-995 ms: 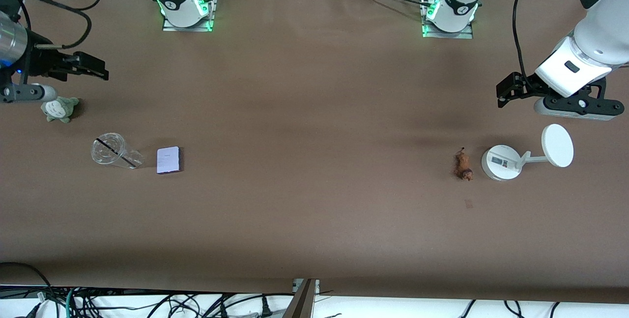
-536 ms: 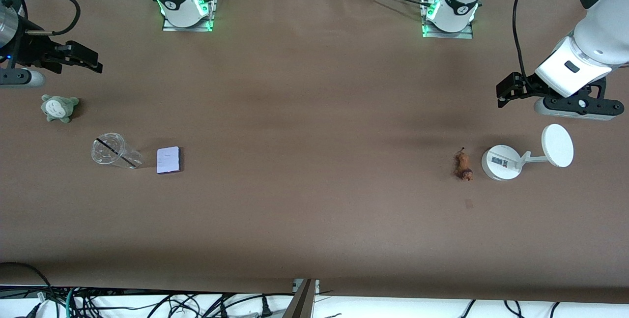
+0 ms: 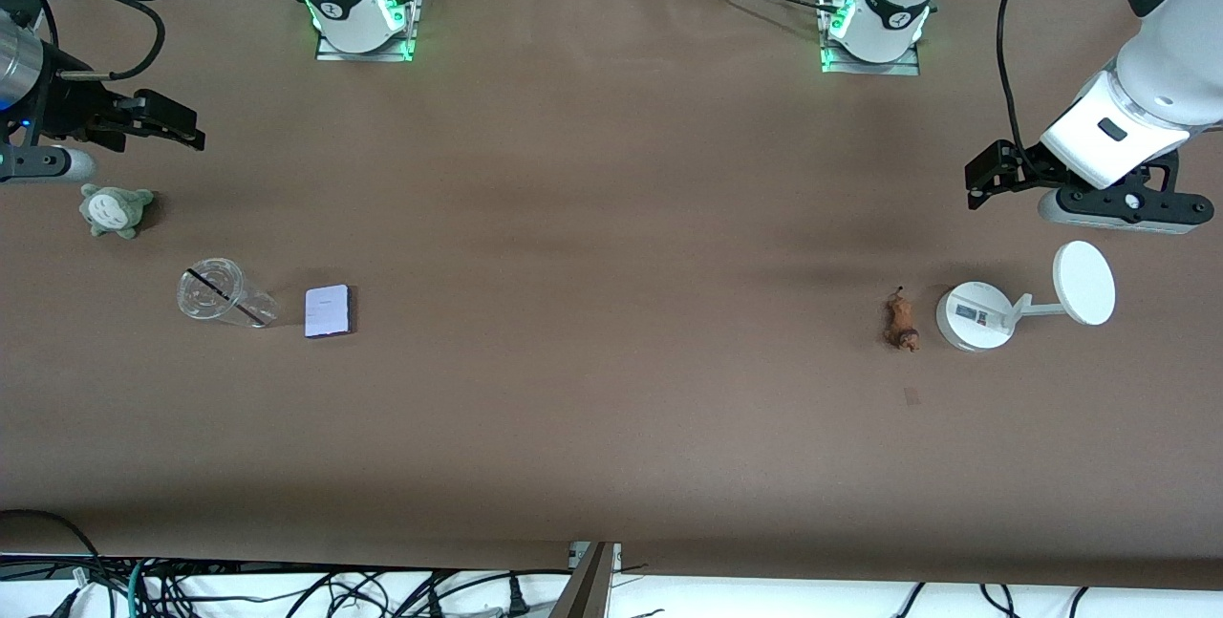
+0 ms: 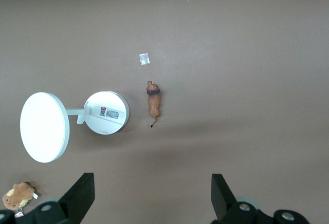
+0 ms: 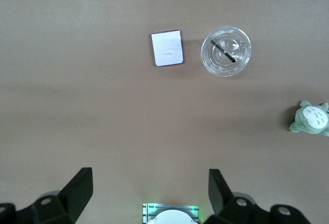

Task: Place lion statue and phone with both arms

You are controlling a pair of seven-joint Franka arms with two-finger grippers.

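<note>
The lion statue (image 3: 901, 322), a tiny reddish-brown figurine with a thin dark tail, lies on the table beside the white stand; it also shows in the left wrist view (image 4: 153, 104). The phone (image 3: 329, 310), a flat lavender slab, lies beside a clear cup toward the right arm's end; it also shows in the right wrist view (image 5: 167, 48). My left gripper (image 3: 989, 177) hangs open and empty over bare table at the left arm's end (image 4: 153, 183). My right gripper (image 3: 177, 124) hangs open and empty over the table at the right arm's end (image 5: 150, 180).
A white round-based stand (image 3: 975, 315) with a disc (image 3: 1083, 283) lies next to the lion. A clear cup (image 3: 215, 291) with a dark straw and a grey-green plush (image 3: 115, 208) sit near the phone. A brown plush (image 4: 18, 196) shows in the left wrist view.
My right gripper shifted a little toward its base, then drifted slightly back. The left arm and all objects have not moved.
</note>
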